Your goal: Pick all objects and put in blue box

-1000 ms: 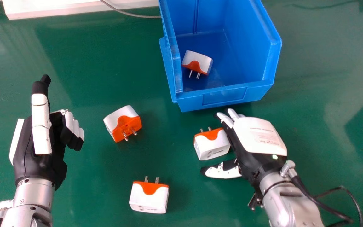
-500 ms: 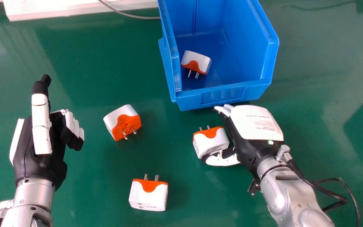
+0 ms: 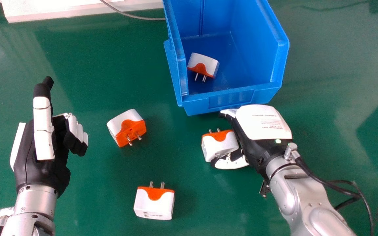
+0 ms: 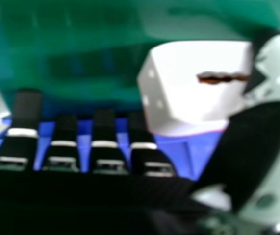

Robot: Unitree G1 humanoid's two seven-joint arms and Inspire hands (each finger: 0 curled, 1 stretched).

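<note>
My right hand is low over the table in front of the blue box, its thumb curled against the near side of a white and orange plug adapter and its fingers along the far right side. In the right hand view that adapter sits between the thumb and the nearest finger of my right hand. Another adapter rests inside the box. Two more lie on the table, one left of centre, the other nearer the front. My left hand is at the left, fingers partly bent, holding nothing.
The table is green and glossy. A white panel with a grey cable crosses the far left edge. A black cable loops beside the right forearm.
My right hand has shifted forward and left toward the box, and its thumb has swung in against the adapter. The adapter there has turned slightly. My left hand has stayed put.
</note>
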